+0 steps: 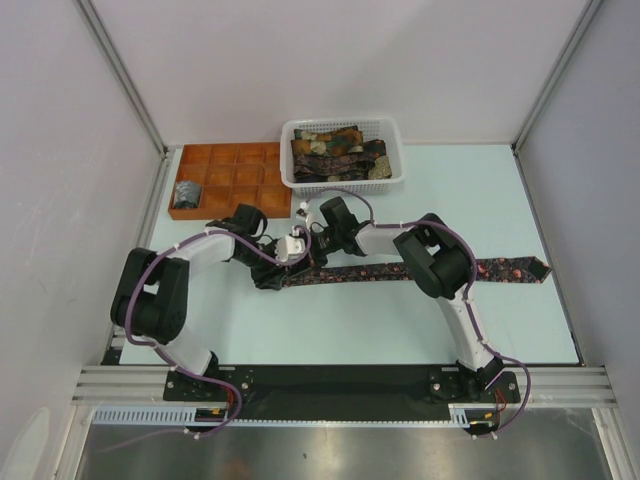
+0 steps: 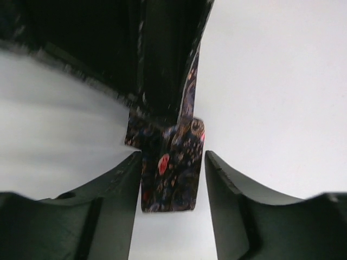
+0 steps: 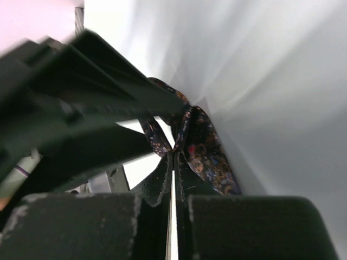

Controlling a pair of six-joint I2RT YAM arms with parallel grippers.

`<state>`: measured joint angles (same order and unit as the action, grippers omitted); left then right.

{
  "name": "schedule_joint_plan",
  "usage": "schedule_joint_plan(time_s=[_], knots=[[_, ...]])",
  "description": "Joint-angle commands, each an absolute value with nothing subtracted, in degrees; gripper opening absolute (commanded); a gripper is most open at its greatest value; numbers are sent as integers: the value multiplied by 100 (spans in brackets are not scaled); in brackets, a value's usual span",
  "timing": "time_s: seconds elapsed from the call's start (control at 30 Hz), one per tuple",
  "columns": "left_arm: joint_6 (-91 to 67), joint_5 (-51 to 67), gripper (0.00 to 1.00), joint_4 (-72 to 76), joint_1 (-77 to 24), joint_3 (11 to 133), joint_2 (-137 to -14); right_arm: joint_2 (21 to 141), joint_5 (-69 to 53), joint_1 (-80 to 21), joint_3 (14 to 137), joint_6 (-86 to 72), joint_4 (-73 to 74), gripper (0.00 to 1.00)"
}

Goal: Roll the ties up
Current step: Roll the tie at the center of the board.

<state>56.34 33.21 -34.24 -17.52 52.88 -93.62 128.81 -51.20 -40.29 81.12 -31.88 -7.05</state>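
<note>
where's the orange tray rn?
Top view: the orange tray sits at the far left of the table, right beside the white basket, beyond the left tool.

Tie [image 1: 420, 271] before basket [image 1: 343, 176], tray [image 1: 230, 178] leftward.

The pale worktop [image 1: 520, 320] lies bare along its near side and far right corner, so a hand could pass there. Across the middle stretches the long dark patterned necktie [image 1: 500, 270], with both black arms crowded over its left end. Behind them, the white plastic mesh basket [image 1: 392, 172] full of folded ties and the orange compartment tray [image 1: 225, 155] block the far edge, just beside each other. Grey walls close in left, right and behind.
</note>
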Motion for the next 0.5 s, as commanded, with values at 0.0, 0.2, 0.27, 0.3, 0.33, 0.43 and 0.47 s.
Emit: schedule_joint_plan(time_s=[0.0,0.2,0.27,0.3,0.33,0.43,0.47], knots=[[5879,3428,60,-3743,-1425,5221,-8983,12964,-4984,-4008,8341,-2761,-343,0],[6512,3225,64,-3999,-1187,5019,-8772,13017,-4878,-3938,8393,-2716,-229,0],[6530,3304,64,-3990,-1195,5036,-8789,13043,-4878,-3937,8420,-2733,-229,0],[6522,3392,64,-3982,-1195,5054,-8798,13052,-4878,-3937,8446,-2733,-211,0],[6504,3427,64,-3981,-1195,5106,-8850,13078,-4878,-3946,8455,-2742,-202,0],[6460,3507,62,-3920,-1230,5159,-8877,13113,-4869,-3955,8499,-2742,-176,0],[6451,3533,60,-3911,-1239,5211,-8860,13113,-4878,-3938,8508,-2742,-167,0]])
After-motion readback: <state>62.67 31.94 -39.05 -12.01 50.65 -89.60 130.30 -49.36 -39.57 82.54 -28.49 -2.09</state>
